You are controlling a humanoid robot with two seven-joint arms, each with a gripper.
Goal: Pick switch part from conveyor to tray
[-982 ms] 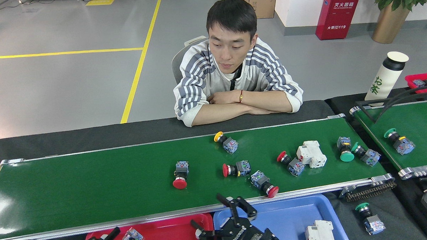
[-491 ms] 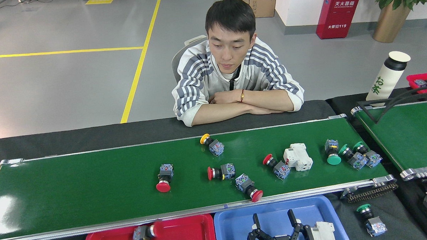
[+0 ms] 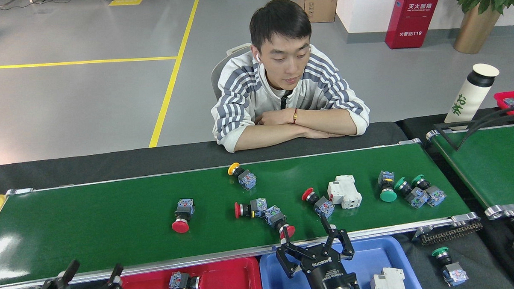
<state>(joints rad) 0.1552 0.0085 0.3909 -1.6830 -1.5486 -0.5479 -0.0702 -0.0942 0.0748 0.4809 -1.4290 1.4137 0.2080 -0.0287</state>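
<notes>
The conveyor (image 3: 114,226) runs across the head view with several switch parts on it. Among them are a red-capped one (image 3: 180,215) standing alone at the left, a yellow-capped one (image 3: 241,177) and a white breaker (image 3: 344,192). My right gripper (image 3: 305,233) is open and empty at the belt's near rail, its left finger just beside a red-capped switch part (image 3: 279,220). My left gripper (image 3: 94,272) is open and empty below the near rail at lower left. A red tray (image 3: 231,271) holds switch parts (image 3: 182,282). A blue tray (image 3: 372,251) holds a white breaker (image 3: 388,281).
A person (image 3: 287,100) sits across the belt, arms folded on the black table edge. A shorter green belt (image 3: 488,162) stands at right, with a white bottle (image 3: 471,92) and a red bin (image 3: 512,98) behind it. A green-capped switch (image 3: 449,266) lies on the dark cloth.
All parts on the belt have shifted left. My right gripper has come from over the blue tray to the belt's near rail. My left gripper has come into view at lower left.
</notes>
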